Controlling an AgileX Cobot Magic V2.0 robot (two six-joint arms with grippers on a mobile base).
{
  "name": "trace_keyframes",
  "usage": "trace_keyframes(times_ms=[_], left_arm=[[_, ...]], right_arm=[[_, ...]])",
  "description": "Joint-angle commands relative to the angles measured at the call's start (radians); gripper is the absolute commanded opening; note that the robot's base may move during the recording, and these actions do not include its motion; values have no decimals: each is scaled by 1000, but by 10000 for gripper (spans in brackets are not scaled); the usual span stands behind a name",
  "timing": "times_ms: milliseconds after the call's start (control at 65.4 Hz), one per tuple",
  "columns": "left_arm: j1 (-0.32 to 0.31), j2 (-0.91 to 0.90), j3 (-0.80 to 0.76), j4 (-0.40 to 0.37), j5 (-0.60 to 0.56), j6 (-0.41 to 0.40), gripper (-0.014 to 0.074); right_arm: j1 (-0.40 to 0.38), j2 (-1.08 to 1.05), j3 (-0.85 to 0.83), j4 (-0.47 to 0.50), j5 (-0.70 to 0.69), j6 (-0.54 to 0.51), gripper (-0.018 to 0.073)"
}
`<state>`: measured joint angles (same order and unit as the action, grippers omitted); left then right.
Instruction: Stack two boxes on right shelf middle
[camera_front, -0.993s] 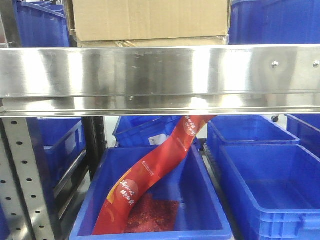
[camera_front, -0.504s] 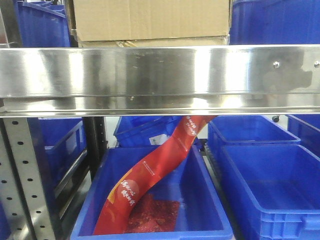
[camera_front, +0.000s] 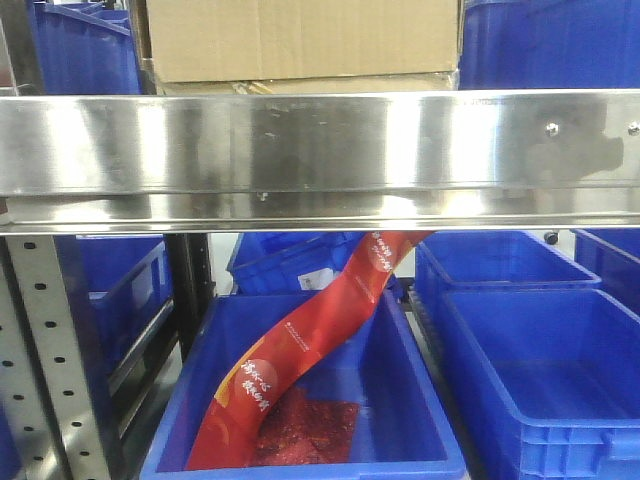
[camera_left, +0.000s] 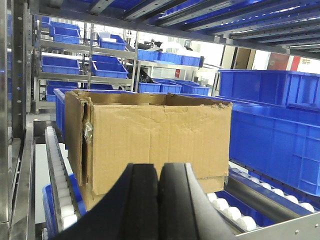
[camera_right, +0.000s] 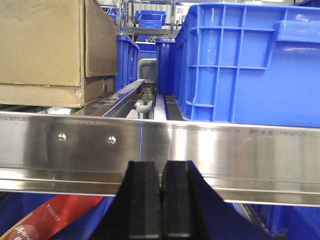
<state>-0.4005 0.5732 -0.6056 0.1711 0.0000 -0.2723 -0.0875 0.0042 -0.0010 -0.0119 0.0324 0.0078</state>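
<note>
The two tan boxes sit stacked on the steel shelf (camera_front: 320, 140), the upper box (camera_front: 300, 38) resting squarely on the lower box (camera_front: 300, 86), of which only a thin strip shows above the shelf's broad shiny front lip. From the left wrist view the upper one has a creased front face and a torn top edge (the one beneath peeks out at its bottom corners), and both stand on white rollers (camera_left: 57, 175) between the rails.

The left gripper (camera_left: 159, 200) hangs back from the stack, looking down on it, its black fingers pressed together and holding nothing. The right gripper (camera_right: 161, 197) is lower, facing the shelf lip, its fingers likewise closed on nothing.

Blue bins (camera_right: 250, 60) flank the stack on the right and left. Below the shelf, a near blue bin (camera_front: 420, 400) holds a red printed bag (camera_front: 300, 360) leaning up toward the lip; a perforated upright (camera_front: 45, 340) stands at the left.
</note>
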Motion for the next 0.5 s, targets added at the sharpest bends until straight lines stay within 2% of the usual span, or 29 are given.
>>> trace_keyframes(times_ms=[0,336,382,428,489], left_arm=[[-1,-5,1,-6,-18,6,-111],[-1,-19,23,-4,-18,6,-111],[14,-46,45,5,-13,12,-111],[42,-92,84,7,13,37,-111],[88,-169,149,-16,65,117,-111]], right_arm=[[3,-4,1,-10,-11,-8,-163],[3,-4,1,-10,-11,-8,-163],[3,-4,1,-10,-11,-8,-163],[3,-4,1,-10,-11,-8,-163],[3,-4,1,-10,-13,-8,-163]])
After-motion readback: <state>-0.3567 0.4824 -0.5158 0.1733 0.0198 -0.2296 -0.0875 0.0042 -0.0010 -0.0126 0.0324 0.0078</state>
